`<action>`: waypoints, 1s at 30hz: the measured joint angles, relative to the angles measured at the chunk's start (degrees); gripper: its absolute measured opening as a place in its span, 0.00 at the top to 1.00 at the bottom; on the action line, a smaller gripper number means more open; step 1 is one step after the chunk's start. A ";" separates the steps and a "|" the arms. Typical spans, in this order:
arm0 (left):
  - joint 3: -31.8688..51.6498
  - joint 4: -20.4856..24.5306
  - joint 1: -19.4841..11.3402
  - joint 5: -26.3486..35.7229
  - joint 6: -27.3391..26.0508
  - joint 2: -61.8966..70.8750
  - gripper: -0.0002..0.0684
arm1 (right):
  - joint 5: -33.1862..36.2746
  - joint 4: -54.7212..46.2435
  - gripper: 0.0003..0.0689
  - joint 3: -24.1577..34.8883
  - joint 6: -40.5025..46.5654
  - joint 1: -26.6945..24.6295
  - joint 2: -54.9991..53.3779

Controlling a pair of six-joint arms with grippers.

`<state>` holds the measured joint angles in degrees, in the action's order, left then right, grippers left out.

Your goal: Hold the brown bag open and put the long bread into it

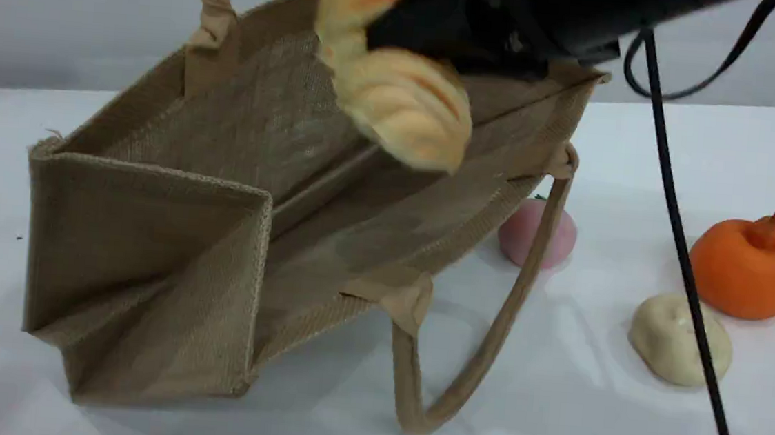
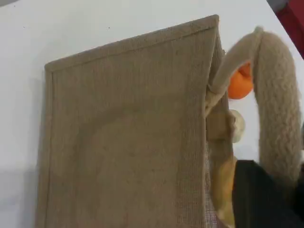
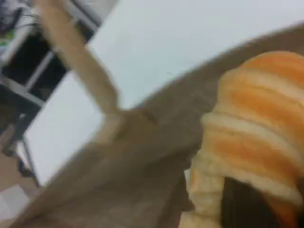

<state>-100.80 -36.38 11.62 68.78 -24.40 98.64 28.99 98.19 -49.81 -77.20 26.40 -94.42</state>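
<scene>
The long bread (image 1: 403, 108) is clamped in the right claw (image 1: 409, 36), whose dark fingers are closed across its ridged middle so that one end sticks up and the other hangs down over the mouth of the brown bag (image 1: 150, 247). In the right wrist view the loaf fills the near right corner, with the jute wall just beyond it. The loaf hangs above the opening, close to the far rim and not yet down inside. The step in hand therefore looks like the carry-over, just short of the drop. The left claw (image 2: 270, 194) is closed on the far handle (image 2: 278, 95), which rises out of the top of the scene view and pulls the far wall up. That lift keeps the mouth gaping toward the near side, while the near handle (image 1: 489, 336) droops onto the white worktop (image 1: 620, 429). Right of the bag lie a pink ball (image 1: 538, 233), a cream bun (image 1: 678, 341) and an orange gourd (image 1: 747, 263), all well clear of the opening. The next move likely calls for lowering the loaf past the far rim into the hollow before the right claw lets go. The left claw should hold the handle high meanwhile, since a slack wall could fold in and catch the loaf's hanging end.
</scene>
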 joint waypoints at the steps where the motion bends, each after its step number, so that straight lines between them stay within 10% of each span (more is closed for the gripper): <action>1: 0.00 0.00 0.00 0.00 0.00 0.00 0.87 | 0.03 0.00 0.83 0.00 0.00 0.00 -0.82; 26: 0.00 -0.05 1.16 0.21 0.00 0.00 0.87 | -4.46 1.87 0.84 -13.84 3.62 -0.04 -19.40; 30: 0.00 -0.05 1.16 0.21 0.00 0.00 0.87 | -2.68 1.76 0.73 -14.07 1.43 -0.04 -19.36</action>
<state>-100.80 -36.43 12.78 68.99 -24.40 98.64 26.30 99.95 -63.88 -75.77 26.36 -113.78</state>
